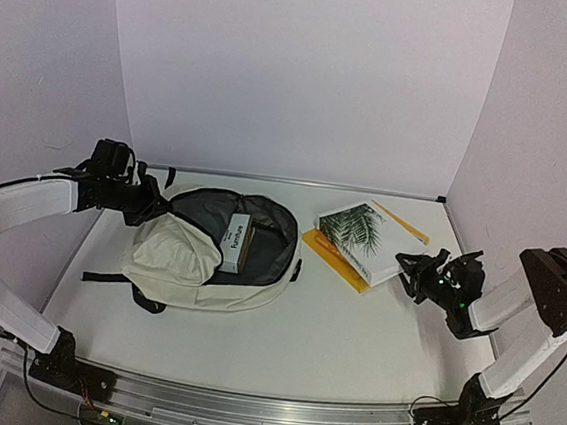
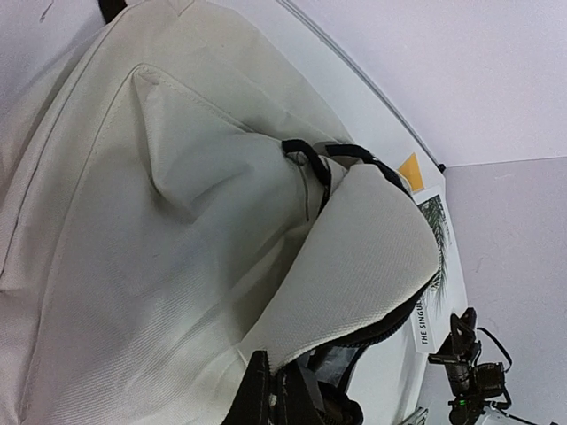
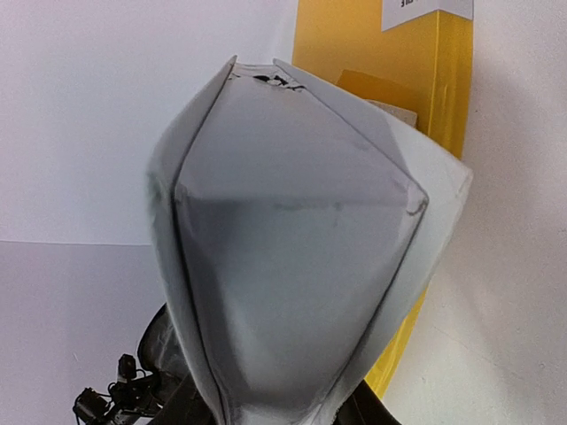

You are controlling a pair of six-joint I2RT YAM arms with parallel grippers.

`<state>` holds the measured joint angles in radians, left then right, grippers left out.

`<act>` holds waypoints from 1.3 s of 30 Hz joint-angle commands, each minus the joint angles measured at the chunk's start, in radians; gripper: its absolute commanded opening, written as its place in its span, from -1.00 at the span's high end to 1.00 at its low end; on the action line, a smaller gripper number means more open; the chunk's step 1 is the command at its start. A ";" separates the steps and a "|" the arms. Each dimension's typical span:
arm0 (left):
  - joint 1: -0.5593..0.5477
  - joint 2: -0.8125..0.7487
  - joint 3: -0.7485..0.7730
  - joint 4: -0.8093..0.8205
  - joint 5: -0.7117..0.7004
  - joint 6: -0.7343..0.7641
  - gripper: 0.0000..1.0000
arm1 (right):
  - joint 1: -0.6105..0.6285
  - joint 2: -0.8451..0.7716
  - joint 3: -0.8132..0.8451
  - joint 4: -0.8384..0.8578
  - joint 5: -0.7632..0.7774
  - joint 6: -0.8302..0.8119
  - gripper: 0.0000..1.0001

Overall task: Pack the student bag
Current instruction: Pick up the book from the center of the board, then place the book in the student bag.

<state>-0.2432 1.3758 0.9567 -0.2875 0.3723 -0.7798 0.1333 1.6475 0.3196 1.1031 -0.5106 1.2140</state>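
The cream student bag [image 1: 174,257] lies left of centre with its top unzipped, showing black lining and a white book [image 1: 235,240] inside. My left gripper [image 1: 154,205] is shut on the edge of the bag's cream flap [image 2: 372,257] and holds it up; the left wrist view shows the fabric pinched between the black fingers [image 2: 257,394]. To the right, a white book with a palm-leaf cover [image 1: 359,238] lies over an orange book on top of a yellow one [image 1: 331,257]. My right gripper [image 1: 411,265] grips its near corner, which fills the right wrist view [image 3: 292,266].
A thin orange strip [image 1: 400,222] lies behind the palm-leaf book. Black bag straps [image 1: 106,277] trail left and toward the back wall. White walls close in the table on three sides. The right arm [image 2: 469,372] shows in the left wrist view.
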 commanded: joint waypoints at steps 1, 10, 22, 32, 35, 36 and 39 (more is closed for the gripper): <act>0.001 -0.035 0.070 0.014 0.052 0.053 1.00 | -0.003 -0.151 -0.010 0.110 -0.003 0.035 0.25; 0.000 -0.022 0.186 0.037 0.257 0.179 0.99 | -0.004 -0.461 0.226 -0.477 -0.026 -0.216 0.48; -0.007 0.036 0.326 0.037 0.424 0.222 1.00 | 0.052 -0.543 0.397 -0.698 -0.223 -0.214 0.60; -0.030 0.058 0.370 0.049 0.456 0.233 0.99 | 0.272 -0.429 0.497 -0.672 -0.203 -0.194 0.61; -0.039 0.062 0.382 0.051 0.466 0.237 1.00 | 0.318 -0.383 0.511 -0.657 -0.186 -0.191 0.60; -0.042 0.063 0.384 0.054 0.476 0.240 1.00 | 0.329 -0.371 0.512 -0.650 -0.181 -0.192 0.60; -0.053 0.064 0.396 0.058 0.498 0.251 1.00 | 0.359 -0.320 0.513 -0.612 -0.169 -0.187 0.59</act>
<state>-0.2811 1.4507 1.2658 -0.3062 0.7954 -0.5665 0.4604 1.2805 0.7856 0.3747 -0.6970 1.0139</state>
